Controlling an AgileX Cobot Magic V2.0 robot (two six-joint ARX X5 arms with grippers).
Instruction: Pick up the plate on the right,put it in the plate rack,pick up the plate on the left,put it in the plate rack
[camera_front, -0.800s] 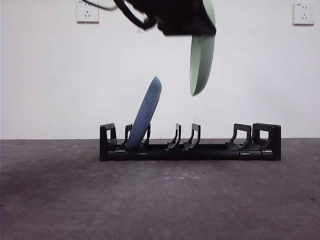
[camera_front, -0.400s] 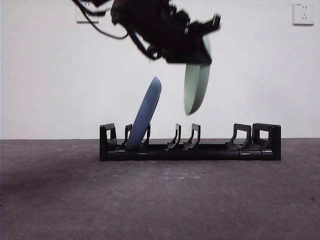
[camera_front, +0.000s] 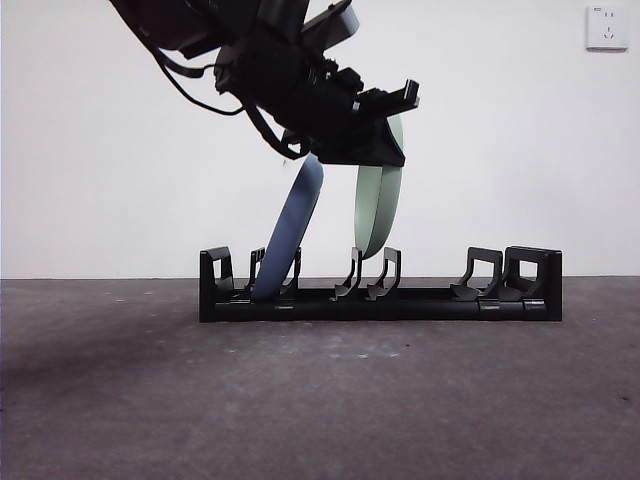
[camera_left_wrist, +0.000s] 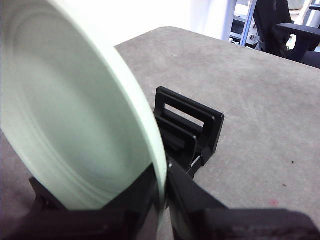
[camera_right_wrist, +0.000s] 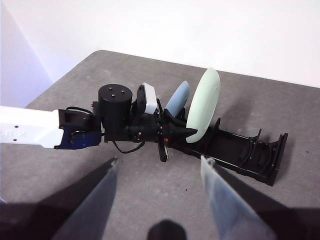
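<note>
White wall and a grey counter (camera_front: 320, 400) are framing the work. Clamped shut on the rim of the pale green plate (camera_front: 378, 208), the left gripper (camera_left_wrist: 165, 200) is holding it upright, its lower edge sitting just over the middle slot of the plate rack (camera_front: 480, 300). A blue plate (camera_front: 290, 232) is already leaning in the neighbouring slot. Lowering straight between the prongs, clear of the blue plate, before releasing looks wisest. Right gripper (camera_right_wrist: 157, 192) is waiting above, fingers spread and empty.
</note>
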